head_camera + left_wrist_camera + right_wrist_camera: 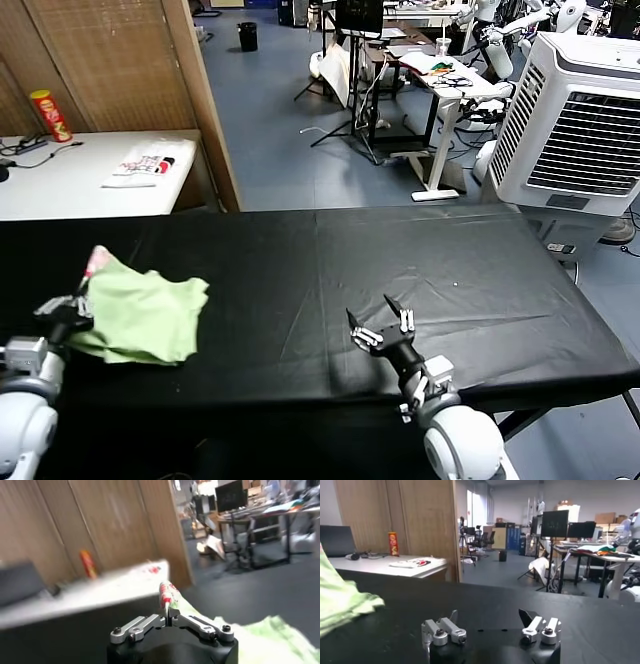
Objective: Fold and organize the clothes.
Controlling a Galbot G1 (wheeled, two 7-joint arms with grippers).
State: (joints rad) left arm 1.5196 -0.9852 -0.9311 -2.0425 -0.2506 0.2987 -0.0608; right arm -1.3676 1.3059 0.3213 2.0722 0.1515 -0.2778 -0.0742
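Soft lime shirt (140,318), pinched by the left gripper (72,305) at one thin edge, could slip free; right gripper (381,326) jaws spread.

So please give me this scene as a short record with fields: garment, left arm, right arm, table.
garment: pale lime-green soft shirt, crumpled at the table's left end, one pink-red printed edge lifted
left arm: left gripper, jaws shut on that lifted edge
right arm: right gripper, jaws open, holding nothing, over bare cloth near the front edge
table: long table under black cloth
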